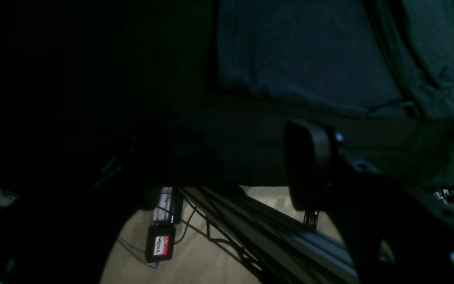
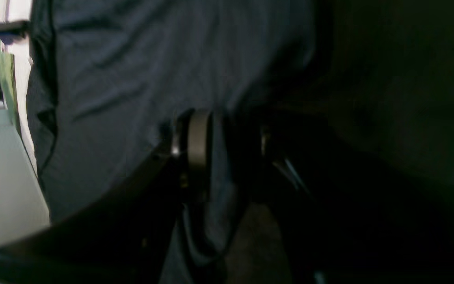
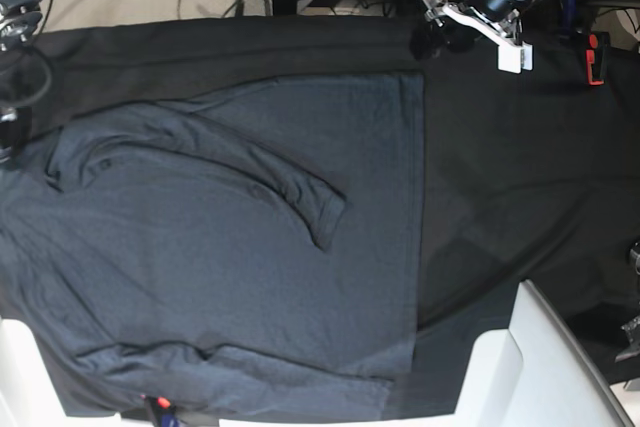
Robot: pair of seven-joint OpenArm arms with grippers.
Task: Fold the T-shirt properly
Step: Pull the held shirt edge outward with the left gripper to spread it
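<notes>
charcoal T-shirt (image 3: pixel 220 267), spread flat, sleeve folded inward

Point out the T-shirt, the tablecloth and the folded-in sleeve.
T-shirt (image 3: pixel 220 277): base view, middle of its grey body.
Tablecloth (image 3: pixel 520 187): base view, bare black cloth beside the shirt's straight edge.
Folded-in sleeve (image 3: pixel 322 209): base view, near its cuff, lying on the shirt's body.

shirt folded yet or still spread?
Partly folded. In the base view one sleeve lies folded in across the T-shirt; its body otherwise lies spread over the black tablecloth.
</notes>
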